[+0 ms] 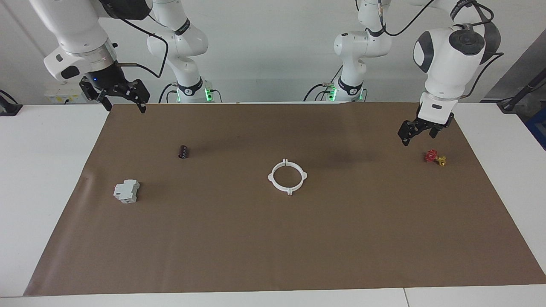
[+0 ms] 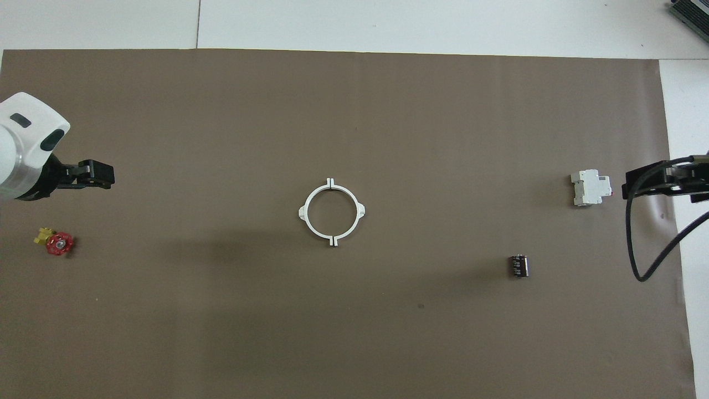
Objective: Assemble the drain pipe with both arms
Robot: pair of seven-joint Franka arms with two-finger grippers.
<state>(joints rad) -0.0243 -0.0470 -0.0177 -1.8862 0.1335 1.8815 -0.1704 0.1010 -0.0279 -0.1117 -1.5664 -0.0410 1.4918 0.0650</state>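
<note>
The drain pipe (image 1: 289, 190) lies flat in the middle of the brown mat as one closed white ring (image 2: 361, 209), its two halves joined, with small tabs on the outside. Neither gripper touches it. My left gripper (image 1: 417, 134) hangs open and holds nothing, over the mat toward the left arm's end of the table, close to the red-and-yellow valve piece; the overhead view shows this gripper (image 2: 94, 174) there too. My right gripper (image 1: 123, 101) waits raised and open over the mat's edge at the right arm's end, and only its tip (image 2: 637, 185) shows from above.
A grey boxy block (image 1: 126, 191) (image 2: 590, 187) and a small dark cylinder (image 1: 183, 152) (image 2: 519, 266) lie toward the right arm's end. The red-and-yellow valve piece (image 1: 435, 157) (image 2: 55, 241) lies toward the left arm's end. The brown mat (image 1: 273, 247) covers most of the white table.
</note>
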